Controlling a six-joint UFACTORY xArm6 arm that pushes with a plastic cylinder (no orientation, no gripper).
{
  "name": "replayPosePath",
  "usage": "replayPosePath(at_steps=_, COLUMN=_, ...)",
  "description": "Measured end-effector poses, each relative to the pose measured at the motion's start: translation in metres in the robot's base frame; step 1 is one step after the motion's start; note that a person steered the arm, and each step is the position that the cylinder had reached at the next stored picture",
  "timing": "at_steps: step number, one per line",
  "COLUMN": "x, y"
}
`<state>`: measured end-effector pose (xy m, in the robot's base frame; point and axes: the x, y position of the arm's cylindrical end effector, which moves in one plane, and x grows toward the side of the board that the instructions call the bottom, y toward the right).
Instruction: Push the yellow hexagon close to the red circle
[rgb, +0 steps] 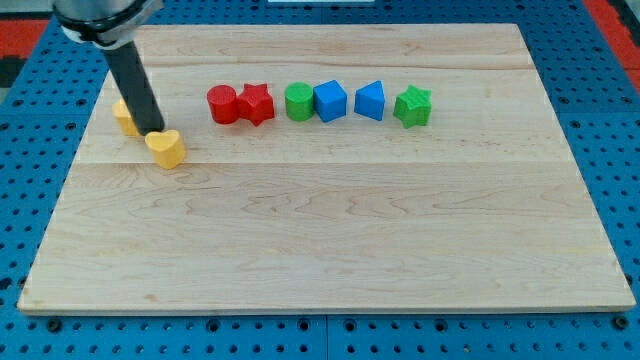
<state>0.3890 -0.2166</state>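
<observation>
The yellow hexagon (124, 118) lies near the board's left edge, partly hidden behind my dark rod. My tip (155, 131) rests just to the hexagon's right, touching or almost touching it, and just above a yellow heart (166, 148). The red circle (222, 104) lies further to the view's right, at the left end of a row of blocks.
The row runs rightward from the red circle: a red star (256, 103), a green circle (298, 101), a blue cube-like block (330, 100), a blue pointed block (370, 100) and a green star (412, 105). The wooden board (330, 230) sits on a blue pegboard.
</observation>
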Motion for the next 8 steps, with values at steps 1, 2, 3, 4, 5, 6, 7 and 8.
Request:
replayPosePath(at_steps=1, x=0.015, y=-0.002)
replayPosePath(at_steps=2, x=0.013, y=-0.034)
replayPosePath(at_steps=3, x=0.005, y=-0.064)
replayPosePath(at_steps=4, x=-0.015, y=-0.045)
replayPosePath(at_steps=5, x=-0.015, y=-0.017)
replayPosePath(at_steps=6, x=-0.019, y=0.008)
replayPosePath(at_steps=7, x=-0.008, y=-0.019)
replayPosePath(at_steps=8, x=0.026, y=-0.057)
